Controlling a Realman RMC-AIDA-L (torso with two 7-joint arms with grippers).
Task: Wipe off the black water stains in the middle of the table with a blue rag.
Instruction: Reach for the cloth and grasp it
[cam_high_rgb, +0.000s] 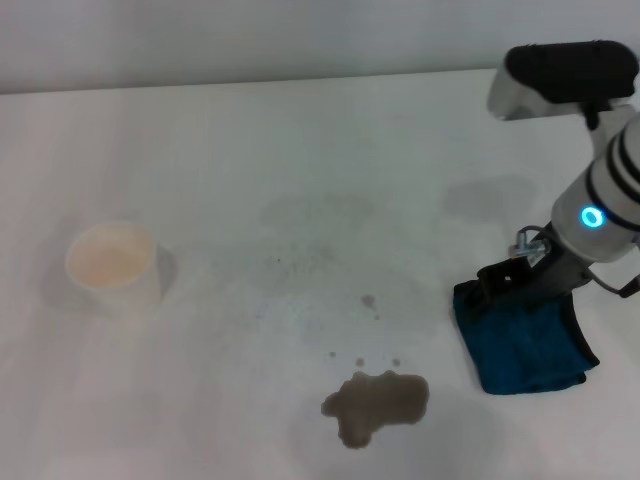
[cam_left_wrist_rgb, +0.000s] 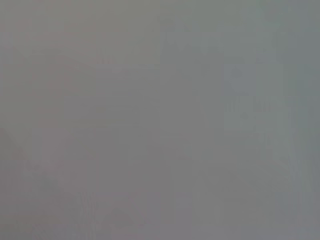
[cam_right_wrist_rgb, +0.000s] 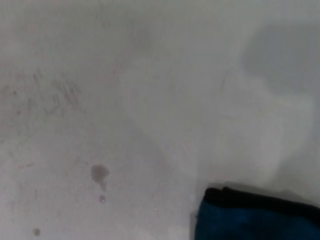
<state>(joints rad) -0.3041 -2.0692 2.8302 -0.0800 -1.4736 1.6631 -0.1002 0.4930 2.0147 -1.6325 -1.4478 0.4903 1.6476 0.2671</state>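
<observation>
Right hand (cam_high_rgb: 512, 275) sat on blue rag (cam_high_rgb: 520, 340), lower right; grip unclear. Loose hold risked rag slipping before stains (cam_high_rgb: 378, 403).

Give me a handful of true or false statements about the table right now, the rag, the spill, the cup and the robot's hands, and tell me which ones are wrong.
1. The blue rag lies on the black water stains. False: it lies apart, to the robot's right of them.
2. The right hand is down at the rag. True.
3. The paper cup stands on the robot's left side of the table. True.
4. The cup is tipped over. False: it is upright, opening up.
5. The left hand is over the stains. False: it shows in no view.
</observation>
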